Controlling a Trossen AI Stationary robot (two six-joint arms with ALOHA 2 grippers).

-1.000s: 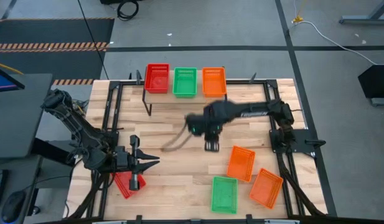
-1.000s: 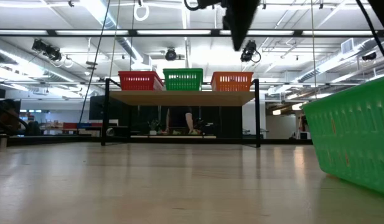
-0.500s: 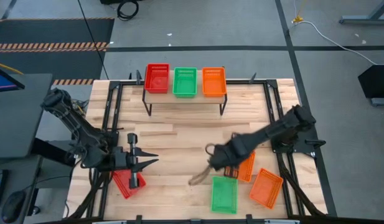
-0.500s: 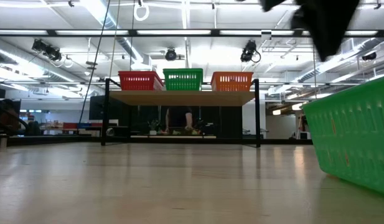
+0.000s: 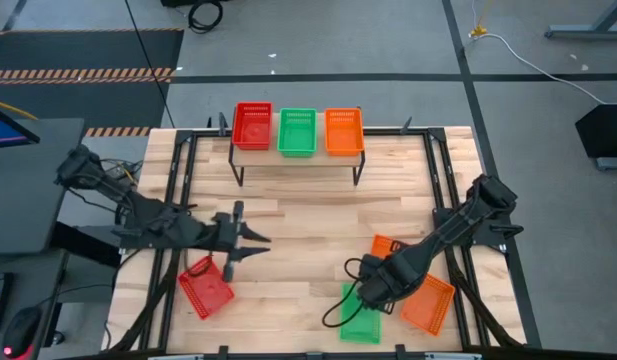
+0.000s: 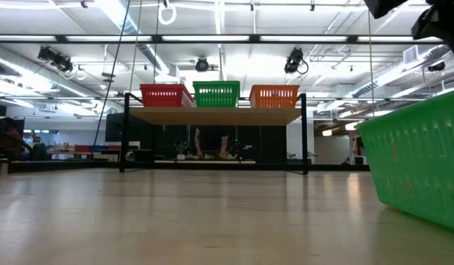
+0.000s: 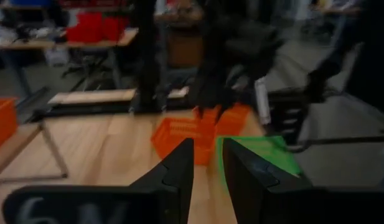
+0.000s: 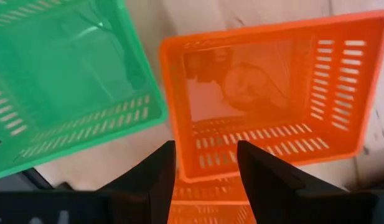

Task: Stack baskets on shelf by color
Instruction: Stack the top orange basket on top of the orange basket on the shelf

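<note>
The shelf (image 5: 296, 152) stands at the table's far edge and carries a red basket (image 5: 253, 126), a green basket (image 5: 297, 131) and an orange basket (image 5: 344, 131) side by side. On the table lie a red basket (image 5: 205, 288) at near left, a green basket (image 5: 360, 318) and two orange baskets (image 5: 385, 246) (image 5: 430, 303) at near right. My left gripper (image 5: 252, 243) is open and level, just beyond the loose red basket, holding nothing. My right gripper (image 8: 204, 174) is open, points down and hovers over the near wall of an orange basket (image 8: 266, 93), beside the green basket (image 8: 61, 81).
Black frame rails (image 5: 184, 190) run along the table's left and right sides. Bare wood (image 5: 298, 230) lies between the shelf and the loose baskets. In the low view the green basket (image 6: 418, 173) fills the right side and the shelf (image 6: 215, 115) stands far off.
My right gripper has swept from the table's middle, in front of the shelf, toward the near right and down, rolling as it went, to a place over the green and orange baskets. My left gripper has swung toward the far edge and the table's middle, off the loose red basket.
</note>
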